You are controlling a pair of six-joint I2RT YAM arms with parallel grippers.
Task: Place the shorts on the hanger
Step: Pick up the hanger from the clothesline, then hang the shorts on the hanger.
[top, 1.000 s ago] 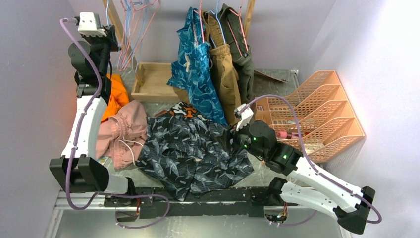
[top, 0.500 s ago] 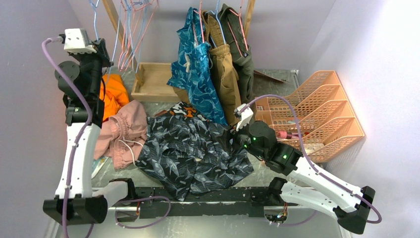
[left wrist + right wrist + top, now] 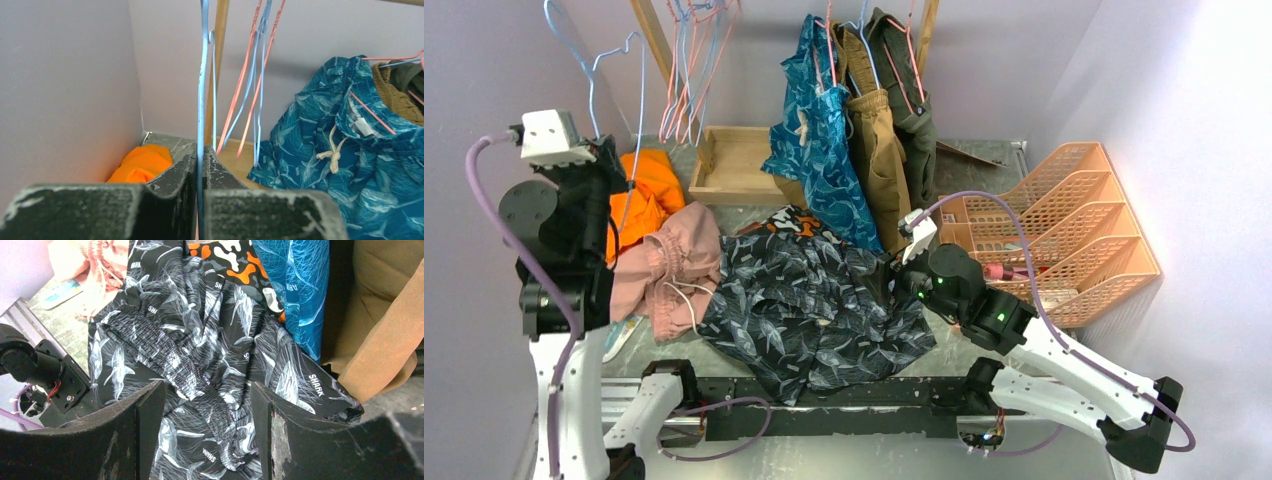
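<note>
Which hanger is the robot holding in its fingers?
The light-blue wire hanger, pinched edge-on between the shut left fingers. The other pink and blue hangers hang behind it, and no fingers touch them.

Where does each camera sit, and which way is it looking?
Top external: above and behind, looking down; left arm, right arm, the shorts between.
Left wrist: on the left arm, facing the back wall; left claw shut on the hanger.
Right wrist: on the right arm, looking down; open right claw frames the shorts.
Shared: the shorts, in top and right wrist.
</note>
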